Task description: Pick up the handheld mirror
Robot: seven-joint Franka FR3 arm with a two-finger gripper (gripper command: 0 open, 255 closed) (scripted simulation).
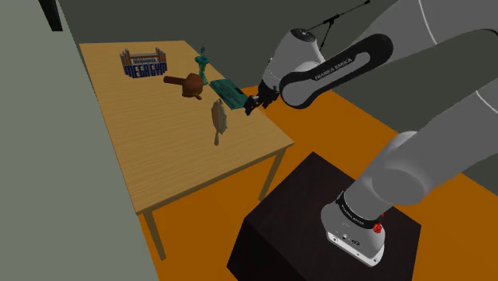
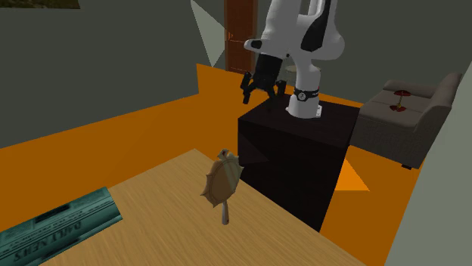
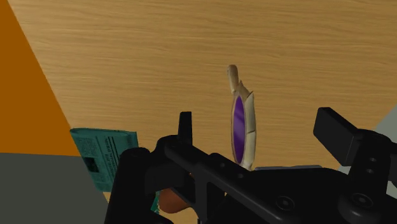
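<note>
Where mirror (image 1: 219, 120) sits: on table (image 1: 160, 168), near newspaper (image 1: 228, 93), not touching it.
Glass: purple, seen edge-on in the wrist view.
Gripper (image 1: 254, 104): in air near table edge, apart from mirror.
Fingers (image 3: 185, 126): wide apart, clasping nothing.

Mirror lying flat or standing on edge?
On edge. The tan handheld mirror with purple glass shows as a thin sliver in the wrist view, face turned sideways, on the wooden table.

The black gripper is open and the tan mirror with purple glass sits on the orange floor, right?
Nearly. The tan handheld mirror with purple glass sits on the light wooden table instead, as the shoulder view shows. The black gripper is open, yes.
</note>
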